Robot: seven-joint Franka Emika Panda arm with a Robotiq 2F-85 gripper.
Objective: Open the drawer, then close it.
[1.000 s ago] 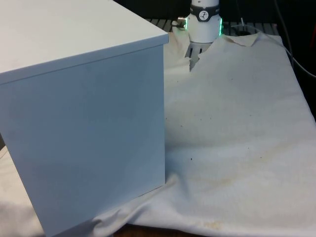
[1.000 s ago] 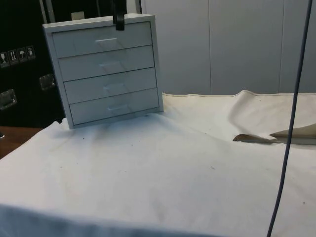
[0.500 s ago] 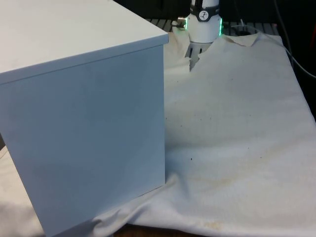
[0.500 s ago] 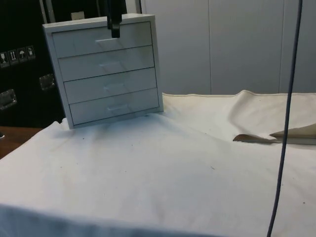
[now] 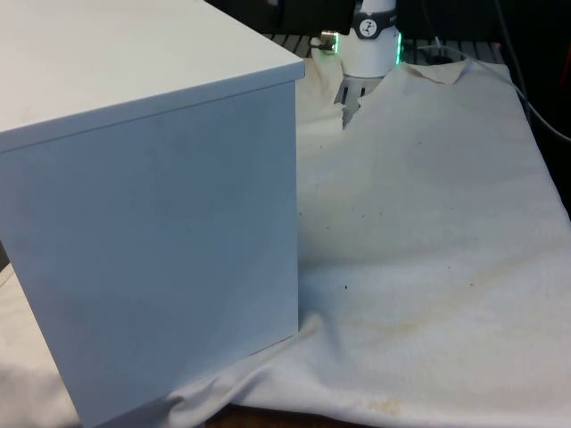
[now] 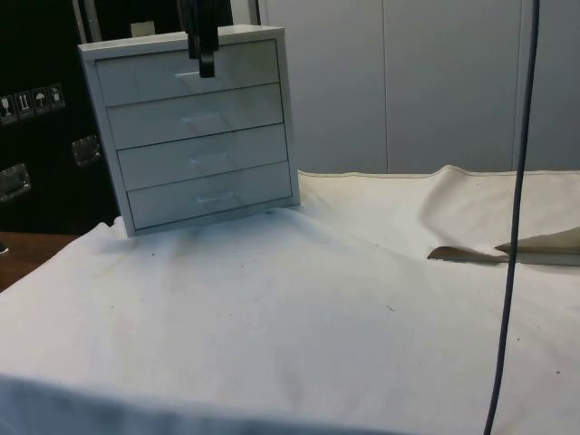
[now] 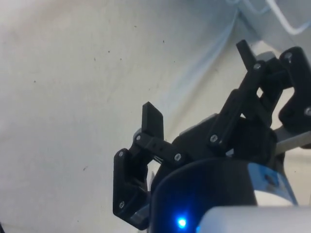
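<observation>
My black two-finger pincer [image 7: 201, 80], spread wide and empty, has dropped over the last second to the top drawer's handle [image 6: 193, 76] on the white four-drawer chest [image 6: 195, 136], at ten o'clock on the cloth-covered bench [image 6: 299, 317]. All drawers look shut; opening comes next.

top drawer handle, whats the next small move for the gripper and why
Probably ease the open gripper in until its fingers straddle the top drawer's handle, then close. All four drawers of the chest look shut, and the gripper hangs at the handle with nothing gripped.
</observation>
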